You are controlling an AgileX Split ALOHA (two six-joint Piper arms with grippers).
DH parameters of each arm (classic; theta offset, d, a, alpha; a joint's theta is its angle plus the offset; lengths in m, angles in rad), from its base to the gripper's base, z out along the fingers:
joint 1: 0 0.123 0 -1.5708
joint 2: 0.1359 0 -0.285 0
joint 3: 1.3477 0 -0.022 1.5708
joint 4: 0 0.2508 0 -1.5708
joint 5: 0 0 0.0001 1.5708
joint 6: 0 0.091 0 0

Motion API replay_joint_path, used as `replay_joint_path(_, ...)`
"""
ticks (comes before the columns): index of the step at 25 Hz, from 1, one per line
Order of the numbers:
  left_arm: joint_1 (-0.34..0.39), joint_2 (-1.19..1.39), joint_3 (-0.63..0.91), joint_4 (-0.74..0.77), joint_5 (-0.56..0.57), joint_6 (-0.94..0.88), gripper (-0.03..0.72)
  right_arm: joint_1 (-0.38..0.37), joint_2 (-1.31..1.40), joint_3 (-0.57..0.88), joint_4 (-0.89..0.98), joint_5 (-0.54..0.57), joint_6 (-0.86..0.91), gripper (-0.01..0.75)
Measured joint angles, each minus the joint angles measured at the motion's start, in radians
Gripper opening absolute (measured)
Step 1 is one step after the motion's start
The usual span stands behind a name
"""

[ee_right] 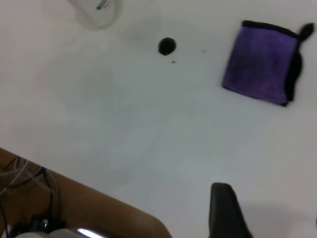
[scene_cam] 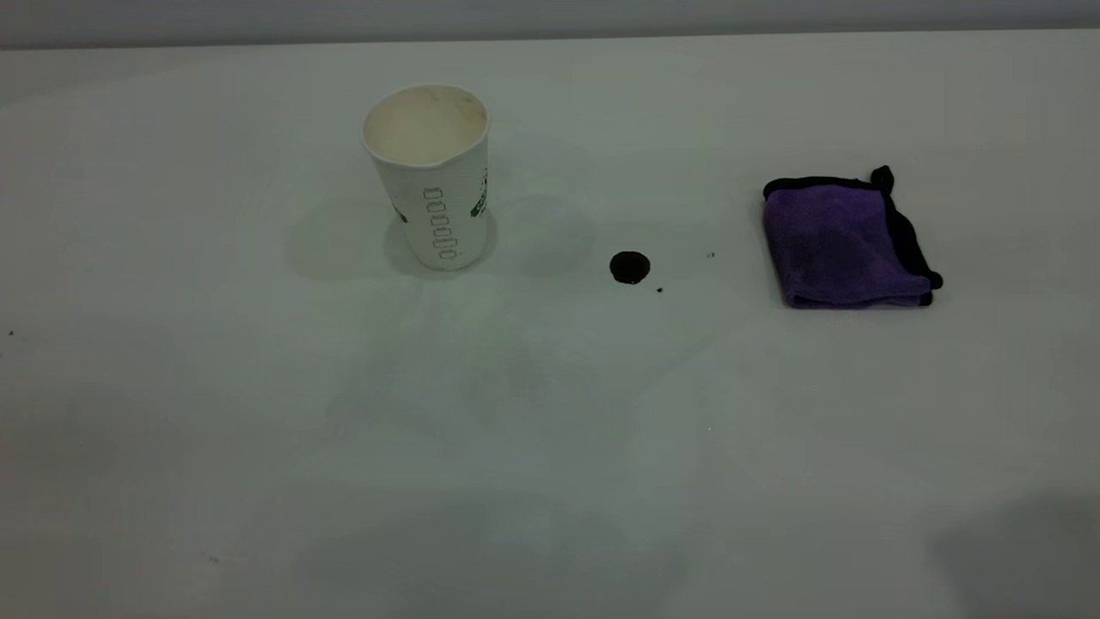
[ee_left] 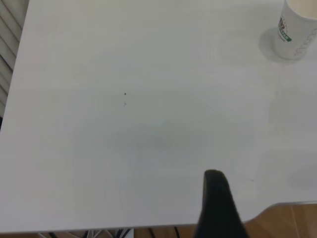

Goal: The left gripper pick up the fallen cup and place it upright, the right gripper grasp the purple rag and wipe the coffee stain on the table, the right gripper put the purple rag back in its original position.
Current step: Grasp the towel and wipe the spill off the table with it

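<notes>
The white paper cup (scene_cam: 427, 176) stands upright on the white table (scene_cam: 258, 430), left of centre, and shows at the edge of the left wrist view (ee_left: 296, 30). The round dark coffee stain (scene_cam: 630, 266) lies to its right and also shows in the right wrist view (ee_right: 167, 46). The folded purple rag (scene_cam: 846, 245) lies further right, flat, and also shows in the right wrist view (ee_right: 262, 62). Neither gripper is in the exterior view. My left gripper (ee_left: 270, 198) hangs open and empty over the table's near edge, far from the cup. My right gripper (ee_right: 270, 208) is open and empty, well short of the rag.
A few tiny dark specks (scene_cam: 659, 290) lie beside the stain. The table's edge with wooden floor beyond it (ee_left: 292, 218) shows in the left wrist view. Cables (ee_right: 29, 198) lie below the table edge in the right wrist view.
</notes>
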State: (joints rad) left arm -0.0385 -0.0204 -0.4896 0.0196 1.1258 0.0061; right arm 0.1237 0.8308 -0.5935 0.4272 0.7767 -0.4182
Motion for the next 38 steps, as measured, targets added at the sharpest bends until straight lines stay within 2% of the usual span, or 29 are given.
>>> replay_joint_path(5,0.0,-0.001,0.0,0.0,0.0,0.0,0.532,0.008,0.282,-0.073,0.127,-0.104,-0.189,0.542)
replay_joint_path(11,0.0,-0.001,0.0,0.0,0.0,0.0,0.532,0.112,0.61,-0.176,0.153,-0.237,-0.251,0.563)
replay_joint_path(15,0.0,-0.001,0.0,0.0,0.0,0.0,0.532,0.134,0.819,-0.254,0.115,-0.301,-0.21,0.562)
replay_joint_path(21,0.0,-0.001,0.0,0.0,0.0,0.0,0.532,0.135,1.11,-0.4,0.003,-0.32,-0.089,0.564)
replay_joint_path(38,0.0,-0.001,0.0,0.0,0.0,0.0,0.532,0.132,1.548,-0.812,-0.313,-0.317,0.151,0.564)
